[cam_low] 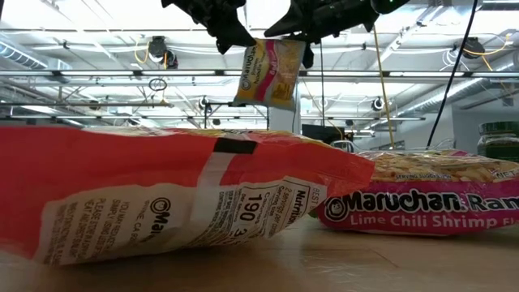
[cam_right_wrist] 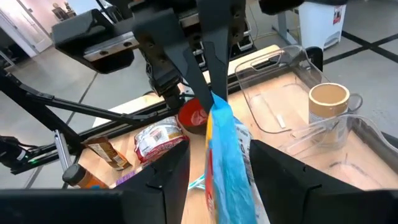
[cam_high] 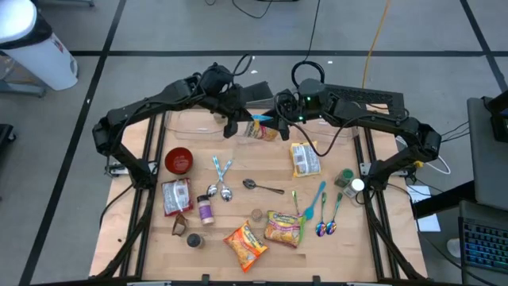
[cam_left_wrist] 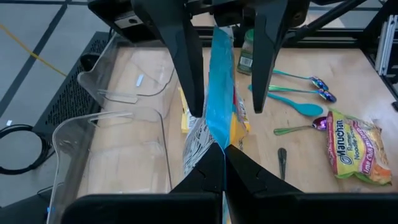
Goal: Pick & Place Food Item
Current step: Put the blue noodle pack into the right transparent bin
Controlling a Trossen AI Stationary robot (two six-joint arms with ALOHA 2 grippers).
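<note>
A yellow and pink ramen packet [cam_high: 262, 129] with a blue sealed edge [cam_left_wrist: 219, 74] hangs in the air between my two grippers, above the far middle of the table; it also shows in the low view [cam_low: 272, 73]. My left gripper [cam_high: 236, 123] is shut on it. My right gripper [cam_right_wrist: 217, 168] is open, one finger on each side of the packet's blue edge [cam_right_wrist: 224, 143]; I see no touch. My left gripper [cam_left_wrist: 222, 163] pinches the packet's blue sealed edge [cam_left_wrist: 217, 140] between its two fingers. It comes from the table's left. The packet is lifted clear of the table and hangs below the fingers [cam_low: 235, 36], slightly tilted.
Clear plastic tubs [cam_high: 194, 123] stand along the far edge. On the table lie a red bowl [cam_high: 178, 160], other ramen packets [cam_high: 305, 159] [cam_high: 284, 228] [cam_high: 244, 245] [cam_high: 176, 196], several spoons [cam_high: 262, 187] and small jars [cam_high: 205, 210].
</note>
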